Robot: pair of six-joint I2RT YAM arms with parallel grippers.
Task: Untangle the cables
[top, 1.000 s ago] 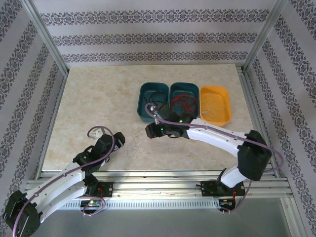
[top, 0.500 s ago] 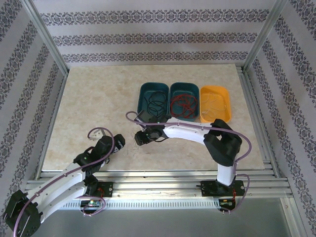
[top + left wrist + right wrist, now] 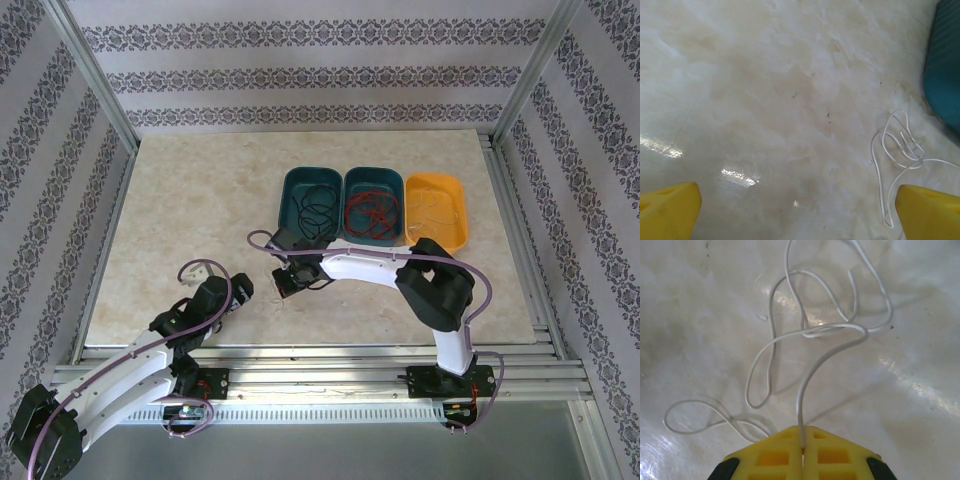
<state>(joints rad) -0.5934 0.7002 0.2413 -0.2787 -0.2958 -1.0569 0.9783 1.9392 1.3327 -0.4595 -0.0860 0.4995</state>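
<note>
- Pale marbled stone is seen as the table (image 3: 180,210) top, enclosed by walls papered in grey ornamental bands.
- From the right wrist view, the right gripper (image 3: 802,432) is seen pressed together, with its yellow fingers (image 3: 775,455) meeting on a strand of the white cable (image 3: 830,328).
- The pinched strand is seen rising from the seam between the fingers, curving away to the right and joining a crossing of loose loops that lie flat on the stone.
- A further loop of the same cable is laid out to the left of the fingers, close to their tips.
- From above, the right gripper (image 3: 285,283) is found low over the table centre, just in front of the left teal bin (image 3: 284,205), with its arm bent back sharply toward its base.
- The left gripper (image 3: 200,270) is held spread wide near the front left of the table, well apart from the right one.
- In the left wrist view, the left gripper (image 3: 800,207) grasps nothing, and the white cable (image 3: 910,159) is seen beside its right-hand fingertip, with a teal bin wall (image 3: 945,60) beyond.
- A black cable (image 3: 315,208) is coiled in the left teal bin.
- A red cable (image 3: 372,212) is bunched in the middle teal bin (image 3: 372,172).
- An orange bin (image 3: 436,178) is set touching that one on its right.
</note>
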